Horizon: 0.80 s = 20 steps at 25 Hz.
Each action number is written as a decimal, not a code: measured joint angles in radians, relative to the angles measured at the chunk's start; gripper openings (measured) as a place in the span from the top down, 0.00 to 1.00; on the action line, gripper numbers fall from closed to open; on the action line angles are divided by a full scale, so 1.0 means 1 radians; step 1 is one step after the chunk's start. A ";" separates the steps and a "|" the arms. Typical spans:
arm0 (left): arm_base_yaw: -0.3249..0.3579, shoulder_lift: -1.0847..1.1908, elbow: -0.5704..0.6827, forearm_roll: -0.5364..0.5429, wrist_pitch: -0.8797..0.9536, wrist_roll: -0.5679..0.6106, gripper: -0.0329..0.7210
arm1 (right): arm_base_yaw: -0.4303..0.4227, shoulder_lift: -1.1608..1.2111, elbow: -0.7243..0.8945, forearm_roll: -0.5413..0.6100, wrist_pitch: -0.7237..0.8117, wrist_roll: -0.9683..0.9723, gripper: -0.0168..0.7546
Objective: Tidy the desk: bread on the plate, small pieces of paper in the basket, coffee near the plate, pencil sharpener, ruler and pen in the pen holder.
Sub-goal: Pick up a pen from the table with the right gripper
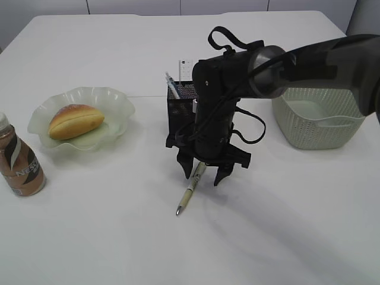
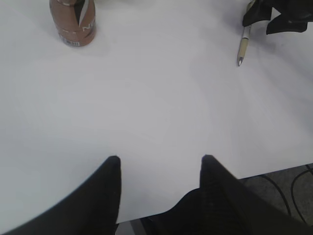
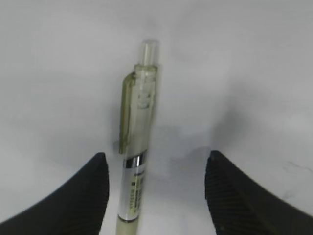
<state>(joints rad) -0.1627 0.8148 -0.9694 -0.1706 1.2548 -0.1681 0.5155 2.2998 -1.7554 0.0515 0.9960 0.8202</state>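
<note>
The pen [image 1: 191,191] [image 3: 137,147], pale cream with a clear clip end, lies on the white desk [image 1: 119,237] in front of the black mesh pen holder [image 1: 181,110]. My right gripper [image 1: 203,178] [image 3: 156,155] hangs open just over it, one finger on each side, the pen nearer the left finger. A white strip, probably the ruler [image 1: 185,67], stands in the holder. The bread [image 1: 75,120] lies on the green plate [image 1: 116,101], with the coffee [image 1: 21,163] [image 2: 73,22] beside it. My left gripper [image 2: 161,157] is open over bare desk. Pencil sharpener and paper pieces are hidden.
The grey-green basket [image 1: 317,122] stands at the right, behind the right arm. The left wrist view shows the desk's front edge [image 2: 274,169] close under the left gripper, with cables on the floor beyond, and the pen [image 2: 242,46] far off at upper right.
</note>
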 joint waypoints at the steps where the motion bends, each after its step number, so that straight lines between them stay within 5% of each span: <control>1: 0.000 0.000 0.000 0.000 0.000 0.000 0.45 | 0.000 0.000 0.000 -0.002 0.000 0.000 0.35; 20: 0.000 0.000 0.000 0.000 0.000 0.000 0.45 | 0.000 0.000 -0.001 0.000 -0.006 0.022 0.35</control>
<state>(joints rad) -0.1627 0.8148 -0.9694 -0.1706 1.2548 -0.1681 0.5155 2.2998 -1.7561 0.0515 0.9897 0.8417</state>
